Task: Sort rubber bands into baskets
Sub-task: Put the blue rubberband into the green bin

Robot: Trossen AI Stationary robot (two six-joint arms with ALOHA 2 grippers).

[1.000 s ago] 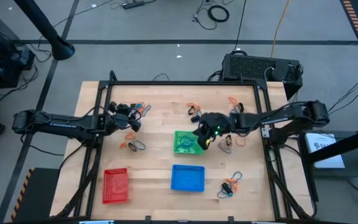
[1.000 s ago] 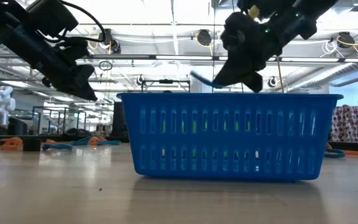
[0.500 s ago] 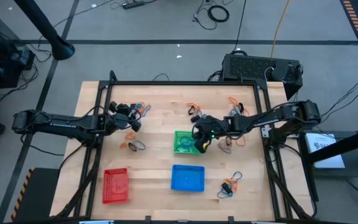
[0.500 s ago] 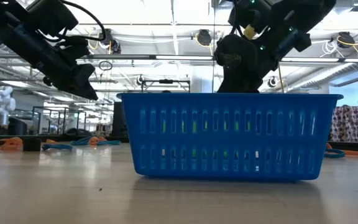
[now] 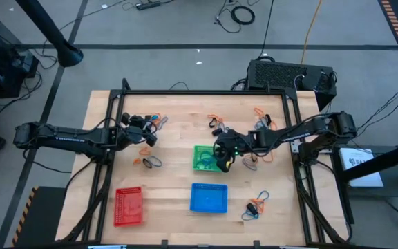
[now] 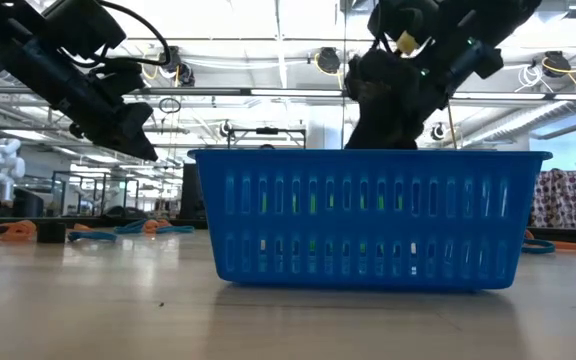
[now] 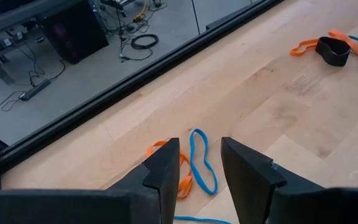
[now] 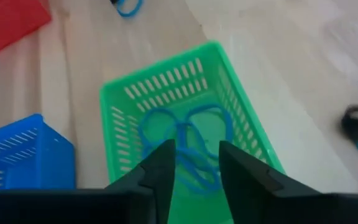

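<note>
Right hand (image 8: 194,163) over green basket (image 8: 120,99), fingers parted, nothing held; blue bands (image 8: 185,134) partly hidden beneath; left hand (image 7: 197,163) parted, empty.

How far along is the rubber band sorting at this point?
Early. Blue bands already lie in the green basket, with the right tool open above them. The red basket and blue basket look empty. Loose bands remain scattered on the table; the left tool hovers open over some.
</note>
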